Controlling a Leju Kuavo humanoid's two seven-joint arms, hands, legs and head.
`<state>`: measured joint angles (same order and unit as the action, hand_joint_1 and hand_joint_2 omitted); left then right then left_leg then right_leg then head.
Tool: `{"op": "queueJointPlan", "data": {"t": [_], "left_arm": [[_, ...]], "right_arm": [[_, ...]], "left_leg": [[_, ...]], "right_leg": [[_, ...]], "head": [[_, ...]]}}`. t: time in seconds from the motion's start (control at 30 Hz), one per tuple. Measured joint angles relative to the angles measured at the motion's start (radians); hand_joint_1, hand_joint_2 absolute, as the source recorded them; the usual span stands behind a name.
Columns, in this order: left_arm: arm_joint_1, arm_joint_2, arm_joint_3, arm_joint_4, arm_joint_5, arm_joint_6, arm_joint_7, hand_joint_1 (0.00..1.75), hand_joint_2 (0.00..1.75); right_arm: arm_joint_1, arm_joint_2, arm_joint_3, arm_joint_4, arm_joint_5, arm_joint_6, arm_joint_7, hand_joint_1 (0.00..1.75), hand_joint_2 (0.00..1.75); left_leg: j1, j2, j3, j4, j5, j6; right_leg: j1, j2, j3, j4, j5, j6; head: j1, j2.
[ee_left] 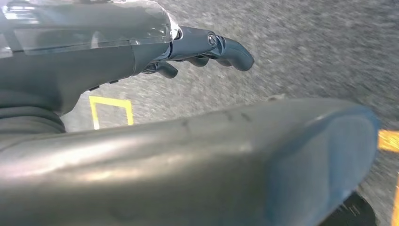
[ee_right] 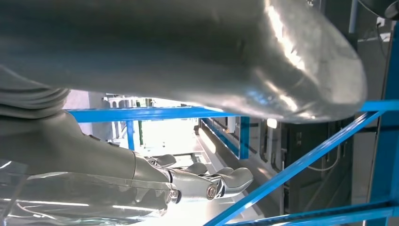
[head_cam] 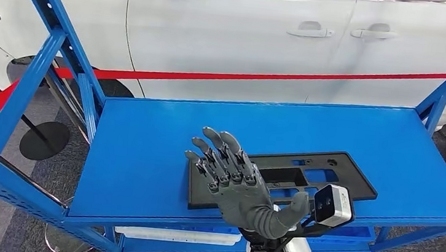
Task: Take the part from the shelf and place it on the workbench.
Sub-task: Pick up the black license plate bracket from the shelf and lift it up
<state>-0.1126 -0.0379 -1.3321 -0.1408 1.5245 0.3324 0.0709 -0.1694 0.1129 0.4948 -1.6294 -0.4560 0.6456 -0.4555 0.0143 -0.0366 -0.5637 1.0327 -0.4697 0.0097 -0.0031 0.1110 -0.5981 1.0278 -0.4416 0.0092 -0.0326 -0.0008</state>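
Shelf: we see the blue shelf deck under the hand, blue uprights to either side, a white car beyond it.

Part: the black flat part lies flat on the deck, directly beneath and just beyond the right hand's fingers, near the deck's front edge. It is a long thin plate with cut-outs.

Long axis: runs across the shelf, from under the palm out past the thumb side, tilted slightly away at that far end. Broad face up.

Right hand: the right hand hovers over the part's near end, palm facing us, fingers spread and extended, holding nothing. The fingertips do not touch the plate.

Left hand: the left hand hangs over grey floor, fingers open and nearly straight, nothing in it.

Step in hand: we judge this the reach before the grasp.

Method note: we would lower onto the front long edge, thumb under the overhang if any, fingers on top, and grip nearer mid-length so the plate does not droop or swing when lifted.
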Motion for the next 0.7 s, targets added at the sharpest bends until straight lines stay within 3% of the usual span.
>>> {"op": "queueJointPlan", "data": {"t": [0.07,0.13,0.2,0.23,0.27,0.3,0.37,0.43,0.5,0.53,0.6,0.63,0.7], "left_arm": [[0.0,0.0,0.0,0.001,-0.001,0.0,0.001,0.0,0.0],[0.001,0.001,0.0,0.001,-0.003,0.001,0.001,0.0,0.0],[0.003,0.001,0.0,0.001,-0.007,0.0,0.003,0.0,0.0],[0.004,0.001,0.0,0.001,-0.01,0.0,0.005,0.0,0.0],[0.003,0.001,-0.001,0.001,-0.015,0.0,0.007,0.0,0.0],[0.003,0.001,-0.002,0.001,-0.019,0.0,0.006,0.0,0.0],[0.001,0.003,-0.004,0.001,-0.024,-0.002,-0.007,0.0,0.0],[0.0,0.007,-0.007,0.001,-0.027,-0.006,-0.026,0.0,0.0],[-0.003,0.014,-0.009,0.002,-0.03,-0.014,-0.047,0.0,0.0],[-0.006,0.019,-0.009,0.002,-0.03,-0.017,-0.056,0.0,0.0],[-0.01,0.028,-0.01,0.002,-0.031,-0.021,-0.065,0.0,0.0],[-0.01,0.031,-0.011,0.002,-0.032,-0.023,-0.065,0.0,0.0],[-0.006,0.032,-0.016,0.002,-0.036,-0.025,-0.058,0.0,0.0]], "right_arm": [[-0.003,0.0,0.0,0.005,-0.002,0.001,-0.001,0.0,0.0],[-0.006,0.0,0.0,0.009,-0.003,0.001,-0.001,0.0,0.0],[-0.005,0.0,0.0,0.014,-0.002,-0.001,-0.002,0.0,0.0],[-0.002,0.0,-0.001,0.017,-0.001,-0.003,-0.003,0.0,0.0],[0.002,0.0,-0.002,0.019,0.001,-0.004,-0.005,0.0,0.0],[0.007,0.0,-0.003,0.018,0.006,-0.003,-0.01,0.0,0.0],[0.015,0.0,-0.009,0.015,0.015,0.006,-0.024,0.0,0.0],[0.02,0.001,-0.014,0.012,0.021,0.018,-0.036,0.0,0.0],[0.027,0.002,-0.021,0.012,0.026,0.031,-0.042,0.0,0.0],[0.031,0.003,-0.024,0.012,0.03,0.036,-0.045,0.0,0.0],[0.035,0.007,-0.028,0.013,0.035,0.042,-0.052,0.0,0.0],[0.038,0.008,-0.03,0.015,0.039,0.043,-0.055,0.0,0.0],[0.05,0.009,-0.032,0.017,0.052,0.043,-0.057,0.0,0.0]], "left_leg": [[0.003,0.021,0.004,-0.009,0.005,0.012],[0.004,0.042,0.006,-0.013,0.005,0.019],[0.003,0.067,0.006,-0.013,0.003,0.02],[0.003,0.08,0.007,-0.013,0.0,0.02],[0.003,0.091,0.009,-0.013,-0.002,0.019],[0.003,0.103,0.013,-0.013,-0.005,0.017],[0.0,0.122,0.022,-0.012,-0.012,0.009],[-0.004,0.14,0.029,-0.013,-0.019,-0.002],[-0.006,0.159,0.035,-0.017,-0.026,-0.012],[-0.005,0.152,0.037,-0.013,-0.033,-0.017],[-0.002,0.102,0.014,0.048,-0.072,-0.023],[0.0,0.071,-0.014,0.11,-0.103,-0.025],[0.001,0.047,-0.082,0.239,-0.15,-0.027]], "right_leg": [[0.002,-0.032,-0.015,0.032,-0.021,0.011],[0.002,-0.083,-0.067,0.137,-0.075,0.021],[-0.005,-0.102,-0.129,0.25,-0.115,0.029],[-0.007,-0.105,-0.14,0.267,-0.111,0.031],[-0.009,-0.11,-0.131,0.245,-0.088,0.03],[-0.009,-0.119,-0.103,0.188,-0.053,0.028],[0.0,-0.163,-0.035,0.054,0.002,0.015],[0.011,-0.185,-0.01,-0.004,0.013,0.0],[0.011,-0.161,-0.01,-0.01,0.014,-0.012],[0.008,-0.149,-0.006,-0.015,0.016,-0.017],[0.0,-0.126,0.001,-0.025,0.021,-0.027],[0.0,-0.115,0.002,-0.026,0.021,-0.03],[0.0,-0.088,0.002,-0.025,0.019,-0.034]], "head": [[0.005,0.0],[0.01,0.0],[0.011,0.0],[0.011,0.0],[0.011,0.0],[0.011,0.0],[0.011,0.0],[0.01,0.0],[0.01,0.0],[0.01,0.0],[0.009,0.0],[0.009,0.0],[0.009,0.0]]}}
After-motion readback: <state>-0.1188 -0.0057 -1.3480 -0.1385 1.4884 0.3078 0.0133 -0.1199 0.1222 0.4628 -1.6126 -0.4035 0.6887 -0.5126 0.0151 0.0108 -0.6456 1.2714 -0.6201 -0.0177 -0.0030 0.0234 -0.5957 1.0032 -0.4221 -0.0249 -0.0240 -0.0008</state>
